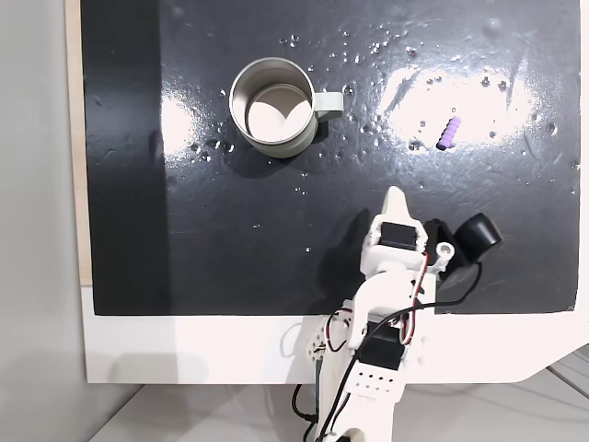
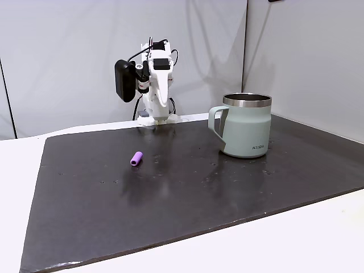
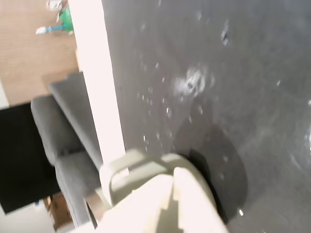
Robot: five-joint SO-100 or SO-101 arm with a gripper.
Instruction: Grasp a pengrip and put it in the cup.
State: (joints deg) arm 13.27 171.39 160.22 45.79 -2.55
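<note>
The pengrip [image 1: 448, 132] is a small light-purple ribbed tube lying on the black mat, toward the right in a fixed view from above and toward the left from the side [image 2: 136, 158]. The cup [image 1: 271, 106], a steel mug with a pale grey-green wall [image 2: 245, 125], stands upright and apart from the tube, its handle turned toward it. My gripper [image 1: 394, 197] is reaching out over the mat, just short of both. Its fingers [image 3: 194, 194] meet along a seam in the wrist view, with nothing held.
The black mat [image 1: 230, 249] lies on a white table [image 1: 184, 350] and is dotted with white specks and droplets [image 1: 368, 55]. In the wrist view the mat's edge, a white strip [image 3: 97, 87] and a grey sofa [image 3: 63, 131] lie beyond. A wall stands behind the arm [image 2: 153, 85].
</note>
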